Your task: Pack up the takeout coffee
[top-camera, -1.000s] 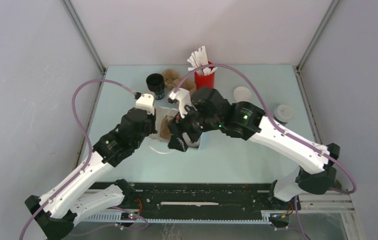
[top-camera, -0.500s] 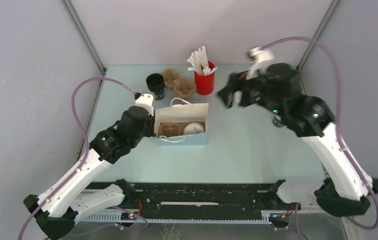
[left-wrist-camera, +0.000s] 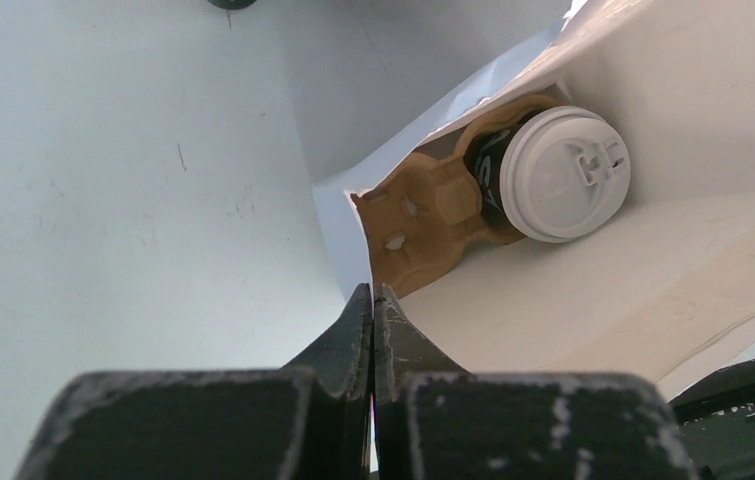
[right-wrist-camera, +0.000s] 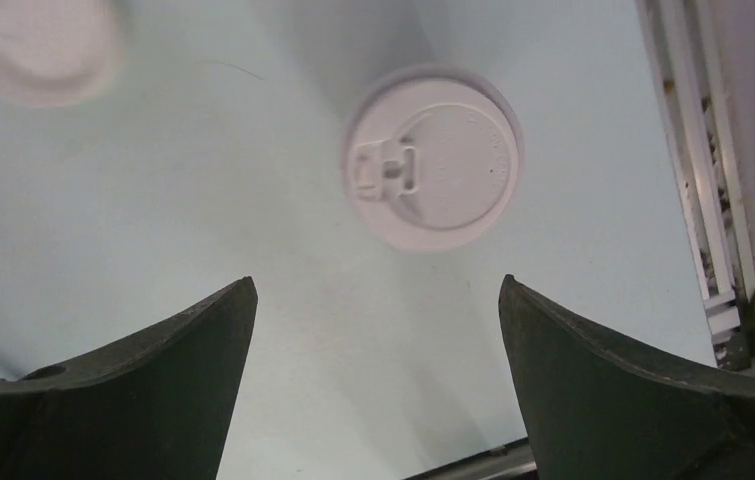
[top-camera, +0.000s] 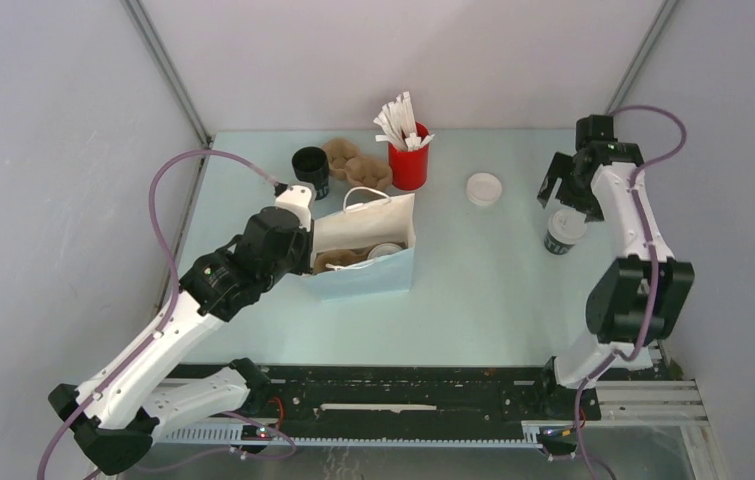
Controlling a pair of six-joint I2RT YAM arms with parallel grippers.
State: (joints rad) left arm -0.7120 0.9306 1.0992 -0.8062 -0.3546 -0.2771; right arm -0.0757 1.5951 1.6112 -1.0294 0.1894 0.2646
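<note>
Black and scuffed, my left tool [left-wrist-camera: 373,300] is pinched tight on the top edge of a white paper bag [left-wrist-camera: 713,100]. Its two fingers press together with the paper caught between them. Just past its tips, inside the bag, lies a brown cardboard carrier [left-wrist-camera: 433,205]. A lidded coffee [left-wrist-camera: 563,175] sits in the carrier hole farther from the tool: a dark cup under a round white lid with a sip tab. The bag stands with its mouth open on the pale blue-green counter [top-camera: 473,300].

My right tool [right-wrist-camera: 375,285] is spread wide and grips nothing. It hangs above the counter, pointing down. The takeout coffee [right-wrist-camera: 431,155] stands upright on the counter just beyond its tips, roughly in line with the gap between the fingers and touching neither. From the wrist only the cup's white lid shows; the overhead view shows the dark paper wall beneath it. Farther ahead and to this tool's left, a loose white lid [right-wrist-camera: 38,50] lies flat on the counter, blurred in the wrist view.

Beyond my left tool, along the far side of the counter, stand a lidless black cup [top-camera: 310,168], spare cardboard carriers [top-camera: 353,165] and a red holder [top-camera: 409,165] full of white sticks.
</note>
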